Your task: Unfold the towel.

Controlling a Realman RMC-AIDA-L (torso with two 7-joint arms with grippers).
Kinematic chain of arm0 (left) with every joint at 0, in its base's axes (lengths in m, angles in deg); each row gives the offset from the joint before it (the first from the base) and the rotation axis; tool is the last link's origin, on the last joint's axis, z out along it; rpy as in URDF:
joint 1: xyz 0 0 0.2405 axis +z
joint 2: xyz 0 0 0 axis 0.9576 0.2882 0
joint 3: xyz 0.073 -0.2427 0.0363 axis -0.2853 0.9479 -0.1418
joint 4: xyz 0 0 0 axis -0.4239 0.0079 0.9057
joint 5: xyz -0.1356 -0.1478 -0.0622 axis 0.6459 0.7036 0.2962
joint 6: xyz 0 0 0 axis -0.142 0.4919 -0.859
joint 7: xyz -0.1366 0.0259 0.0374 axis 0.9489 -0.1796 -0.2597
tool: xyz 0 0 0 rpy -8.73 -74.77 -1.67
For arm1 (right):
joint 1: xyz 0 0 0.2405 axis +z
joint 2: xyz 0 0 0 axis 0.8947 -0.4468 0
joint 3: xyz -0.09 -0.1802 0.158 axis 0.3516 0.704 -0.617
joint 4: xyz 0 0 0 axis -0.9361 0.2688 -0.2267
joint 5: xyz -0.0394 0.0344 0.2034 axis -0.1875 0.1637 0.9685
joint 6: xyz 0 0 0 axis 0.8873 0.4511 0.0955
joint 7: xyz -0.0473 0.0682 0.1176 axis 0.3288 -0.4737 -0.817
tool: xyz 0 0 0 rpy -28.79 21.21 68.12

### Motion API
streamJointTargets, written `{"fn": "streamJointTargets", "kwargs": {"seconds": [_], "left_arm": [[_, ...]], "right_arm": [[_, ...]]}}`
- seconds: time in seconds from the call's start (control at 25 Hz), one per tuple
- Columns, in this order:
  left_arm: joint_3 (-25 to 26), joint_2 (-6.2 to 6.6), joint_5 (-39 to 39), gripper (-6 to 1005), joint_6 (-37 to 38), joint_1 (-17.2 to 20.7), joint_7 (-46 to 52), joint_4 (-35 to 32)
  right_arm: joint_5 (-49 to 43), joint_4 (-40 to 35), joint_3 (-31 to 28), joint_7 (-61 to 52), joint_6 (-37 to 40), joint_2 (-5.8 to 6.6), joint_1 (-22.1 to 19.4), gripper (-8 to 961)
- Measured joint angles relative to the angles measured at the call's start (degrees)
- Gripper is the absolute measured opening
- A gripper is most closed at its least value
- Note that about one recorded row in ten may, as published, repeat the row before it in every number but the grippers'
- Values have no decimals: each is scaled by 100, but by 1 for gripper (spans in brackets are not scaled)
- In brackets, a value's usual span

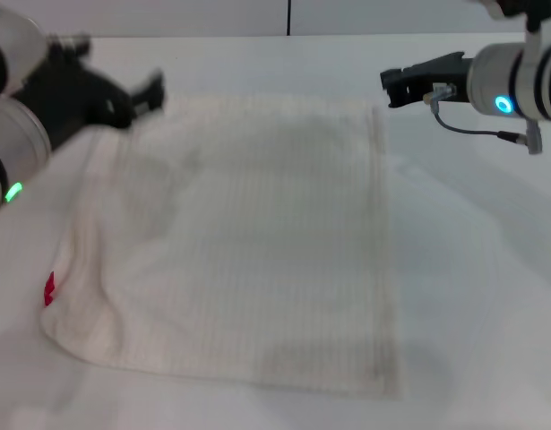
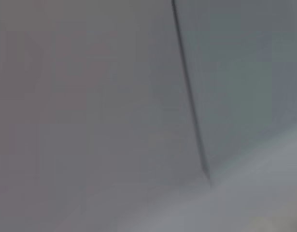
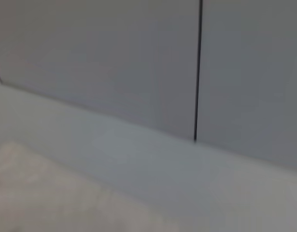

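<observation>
Fingers of the left gripper (image 1: 150, 92) look spread, those of the right gripper (image 1: 391, 87) pressed together, both above far corners of the towel (image 1: 248, 242) lying spread flat on the worktop (image 1: 490, 296)

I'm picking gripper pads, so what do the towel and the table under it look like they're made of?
The towel looks like soft woven cotton, matte cream, with faint ribbed lines and a limp, rumpled edge. The table looks like a smooth, hard white laminate or painted board, though that is uncertain.

Bare table (image 1: 490, 296) surrounds the towel (image 1: 248, 242); nothing blocks either gripper's approach.
</observation>
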Motion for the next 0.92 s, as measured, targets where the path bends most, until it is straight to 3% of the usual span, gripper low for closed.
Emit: {"fn": "streamJointTargets", "kwargs": {"seconds": [0.04,0.08,0.12,0.16,0.2,0.24,0.28,0.32,0.4,0.44,0.48,0.52,0.68,0.8,0.92], "left_arm": [[41,-9,0,864,631,27,-98,-260],[117,-15,1,863,1399,46,-167,-621],[217,-25,4,863,2174,39,-165,-1010],[270,-30,7,863,2585,30,-159,-1224],[446,-34,68,863,4327,-50,-129,-2317],[446,-34,68,863,4327,-50,-129,-2317],[511,-36,274,863,5838,-195,-104,-3356],[511,-36,274,863,5838,-195,-104,-3356],[535,-30,645,863,7098,-400,-87,-4276],[543,-22,933,863,7898,-591,-87,-5023],[558,-21,1132,863,8360,-708,-85,-5486],[558,-21,1132,863,8360,-708,-85,-5486],[601,-33,1797,863,8939,-1127,272,-7079],[609,-30,1906,863,9101,-1250,598,-7512],[611,-28,1948,863,9194,-1313,797,-7717]], "right_arm": [[5,-261,255,56,-415,-3,-332,-1],[6,-684,770,173,-1400,-11,-1044,-1],[6,-684,770,173,-1400,-11,-1044,-1],[1,-779,1027,253,-1960,-16,-1365,-1],[-36,-778,1566,434,-3143,-24,-1926,-1],[-36,-778,1566,434,-3143,-24,-1926,-1],[-117,-388,2139,496,-4656,-33,-2313,-1],[-117,-388,2139,496,-4656,-33,-2313,-1],[-182,359,2690,410,-6279,-28,-2466,-1],[-194,924,2983,282,-7188,-23,-2452,-1],[-107,2190,3442,-177,-8951,-22,-2261,-1],[-107,2190,3442,-177,-8951,-22,-2261,-1],[1032,4713,4430,-1215,-12351,-21,-1645,-1],[1348,4979,4562,-1231,-12945,-18,-1632,-1],[1364,4965,4566,-1231,-12911,-22,-1631,-1]]}}
